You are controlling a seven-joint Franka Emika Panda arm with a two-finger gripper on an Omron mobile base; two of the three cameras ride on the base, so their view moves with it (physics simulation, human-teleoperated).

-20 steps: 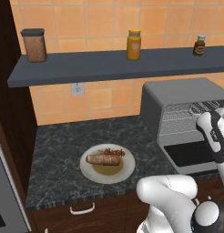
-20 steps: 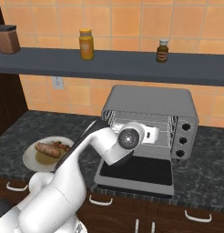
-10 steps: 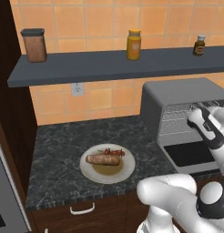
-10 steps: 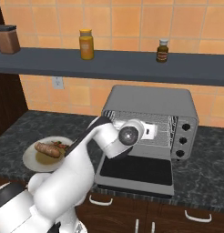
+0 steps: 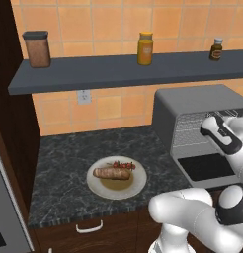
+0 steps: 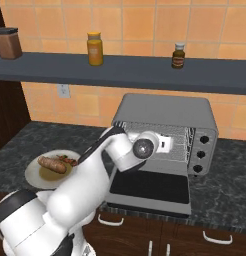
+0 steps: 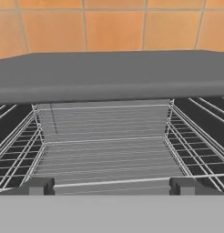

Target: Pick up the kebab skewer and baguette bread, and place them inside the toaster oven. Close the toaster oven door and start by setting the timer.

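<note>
my hand (image 7: 111, 185) hangs released and empty at the open toaster oven (image 6: 167, 117), so next i must fetch the kebab skewer (image 5: 122, 165) from the plate (image 5: 138, 185).

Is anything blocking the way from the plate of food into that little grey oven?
Nothing visible does. The toaster oven door lies folded down flat, and the wire rack inside is bare. The baguette bread and kebab skewer lie on the plate to the toaster oven's left. The open gripper faces the oven's mouth.
</note>
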